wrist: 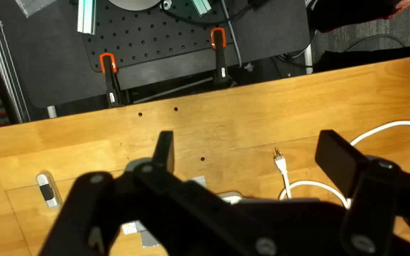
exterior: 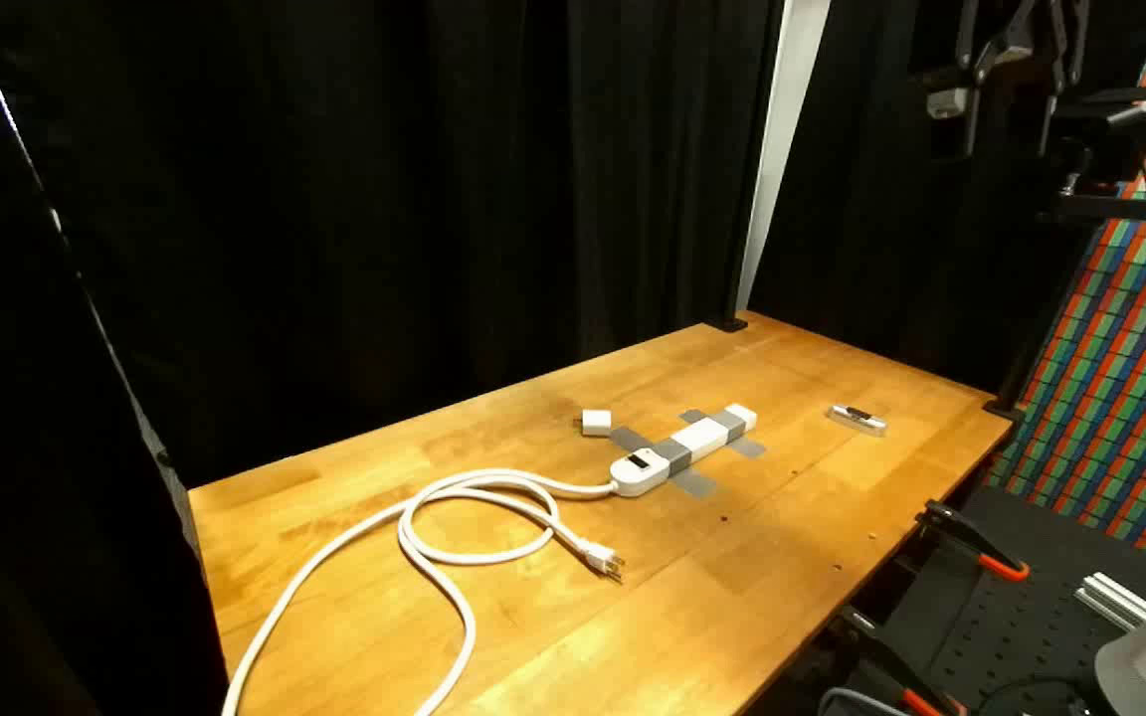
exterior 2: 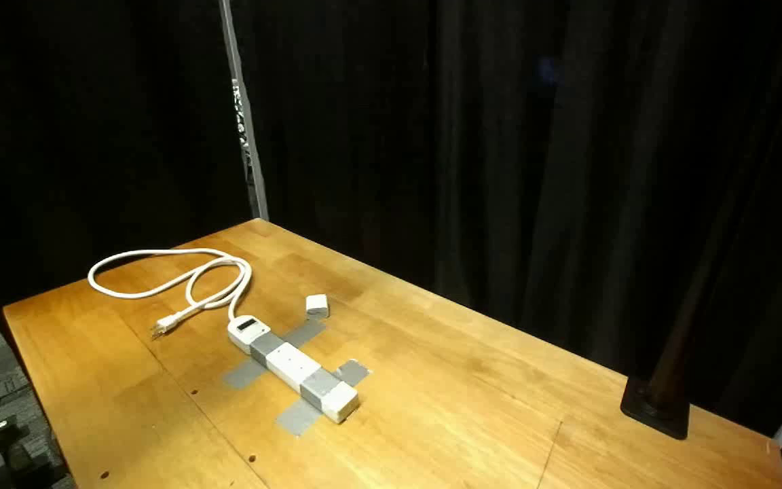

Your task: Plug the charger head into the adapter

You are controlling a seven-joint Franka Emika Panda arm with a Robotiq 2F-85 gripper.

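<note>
The Robotiq gripper [wrist: 250, 157] is hanging well above the wooden tabletop [wrist: 233, 121]; in the wrist view its jaws are standing wide apart. The charger head [exterior: 596, 423], a white plug block, is resting on the tabletop near the adapter [exterior 2: 294, 367] and apart from it, as both exterior views are showing. The adapter, a white power strip, is lying flat; two bands of grey tape [exterior 2: 320, 384] are crossing it and adhering to the wood on both sides. A dark switch [exterior: 639, 460] is showing near the adapter's cord end. From this end the white power cord [exterior: 474, 561] is looping across the wood to a three-prong plug [exterior: 601, 559]. A small white object with a dark band [exterior: 857, 419] is lying beyond the adapter's opposite end. In the wrist view the gripper is covering most of the adapter, and two black-and-orange clamps [wrist: 220, 53] are sitting at the tabletop's edge.
</note>
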